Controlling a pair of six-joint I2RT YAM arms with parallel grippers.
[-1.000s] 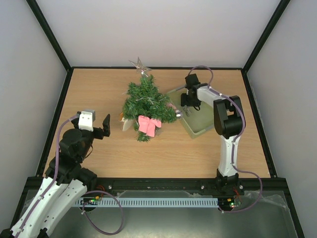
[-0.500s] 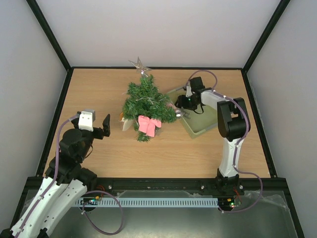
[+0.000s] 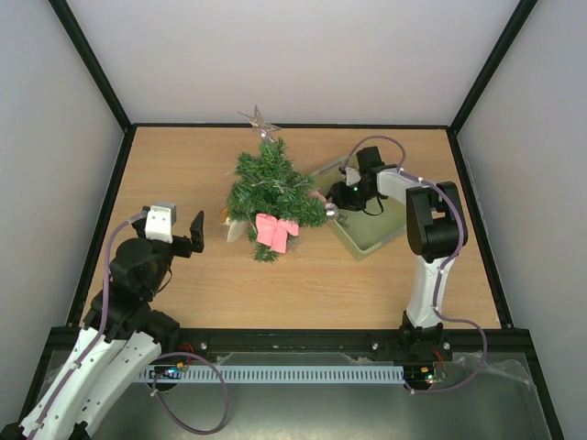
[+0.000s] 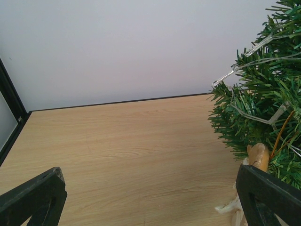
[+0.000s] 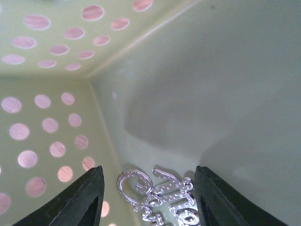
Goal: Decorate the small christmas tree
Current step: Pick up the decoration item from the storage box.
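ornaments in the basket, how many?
1: a silver glitter ornament on the basket floor by a corner, between the open fingers of the right gripper. More may be hidden under the right arm.

Left arm: white moulded link shells, black rounded joint housings. A pale grey camera block is mounted at its wrist. Left gripper: matte black fingers, wedge-shaped with bevelled edges. Right arm: the same white shells and black housings. Right gripper: black, smooth, tapering fingers. A lilac cable loops along each arm. Small green lights show at the right base.
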